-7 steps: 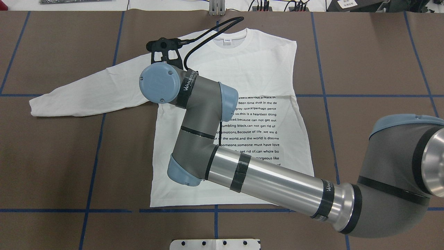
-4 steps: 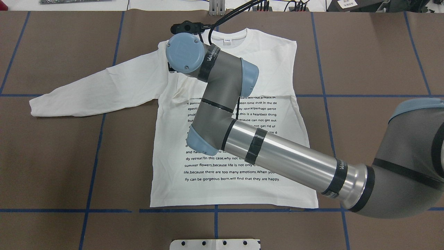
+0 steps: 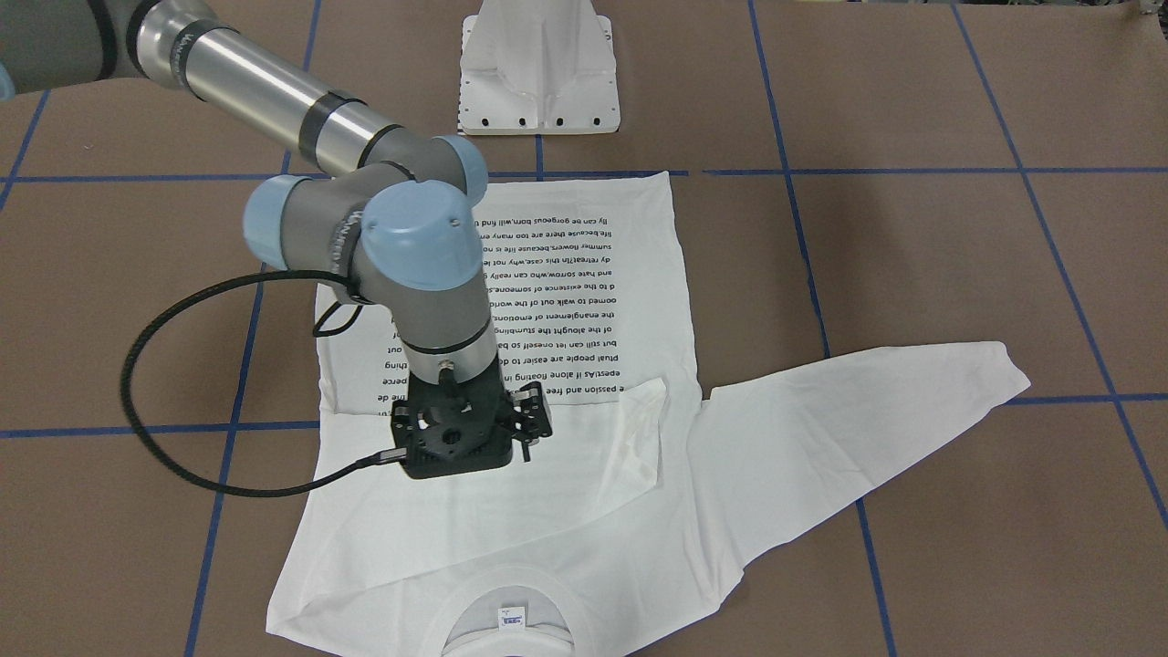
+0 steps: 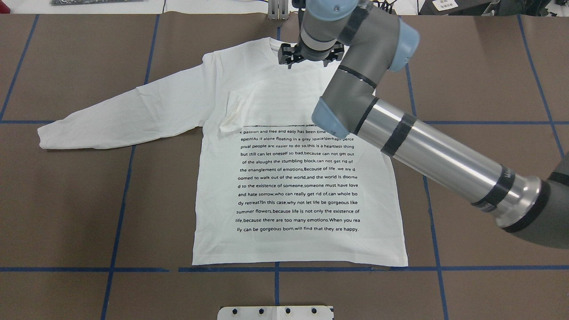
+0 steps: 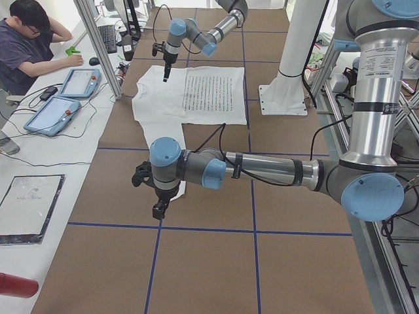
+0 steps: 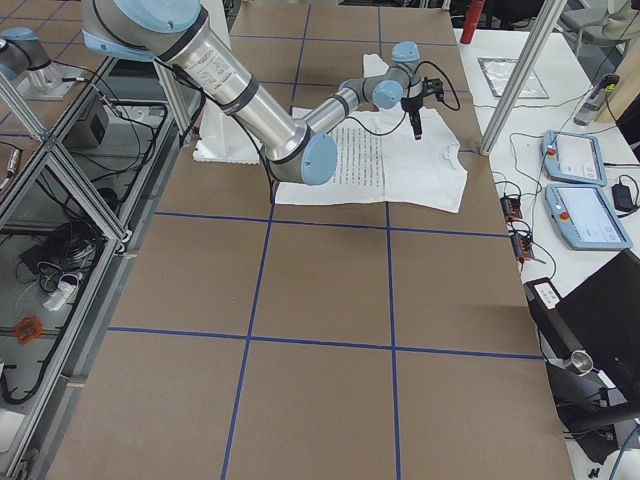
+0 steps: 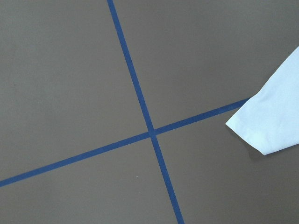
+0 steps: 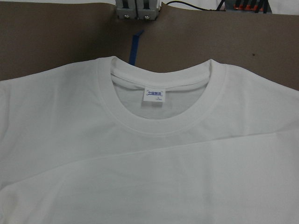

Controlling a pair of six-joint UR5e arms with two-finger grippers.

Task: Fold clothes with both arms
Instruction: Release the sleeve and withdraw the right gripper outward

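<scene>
Brown table [image 4: 58, 200], blue tape grid [image 4: 66, 269], white pedestal [image 3: 538, 73], seated operator [image 5: 26, 46], two teach pendants [image 5: 54, 114]

Silver-grey tubular arm [image 4: 435, 153], light blue joint caps [image 3: 420, 233], black cable [image 3: 126, 376]

Table [image 4: 66, 200]: a brown covering is lying flat across the whole top. Blue tape [image 4: 66, 269] is running over it in a grid of large squares. At the far edge a grey bracket [image 4: 276, 10] is standing, with plugged cables [image 4: 338, 6] sitting near it. A white bench [image 5: 33, 157] is running along that edge. Two tablets [image 5: 52, 115] are lying on it, with leads trailing beside them. An operator [image 5: 26, 46] in a dark shirt is sitting at the bench, one hand raised to the head. Aluminium posts [image 5: 98, 46] are rising at the bench's edge. A red cylinder [image 5: 16, 286] is lying at one end of the bench, and a black laptop [image 6: 600, 310] is sitting at the opposite end. Light is falling evenly, and shadows are showing soft.
</scene>
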